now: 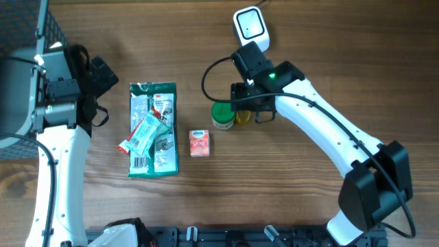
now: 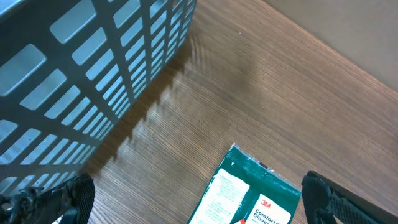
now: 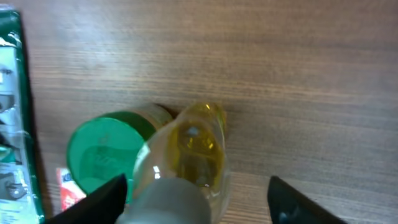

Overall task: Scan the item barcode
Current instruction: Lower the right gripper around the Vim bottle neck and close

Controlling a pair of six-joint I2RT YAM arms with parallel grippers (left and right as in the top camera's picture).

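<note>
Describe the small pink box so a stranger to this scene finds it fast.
On the wooden table, look between the big green 3M packet and the green-lidded jar. The small pink box lies there alone, the only pink item, with a blue oval logo.

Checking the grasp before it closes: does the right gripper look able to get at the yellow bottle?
Probably yes: the open right gripper straddles the yellow bottle, though the green-lidded jar close beside it crowds one finger.

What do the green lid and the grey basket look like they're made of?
Green lid: likely plastic, smooth with a soft sheen, evenly coloured. Grey basket: likely moulded plastic, matt, judging by its uniform slotted grid walls.
</note>
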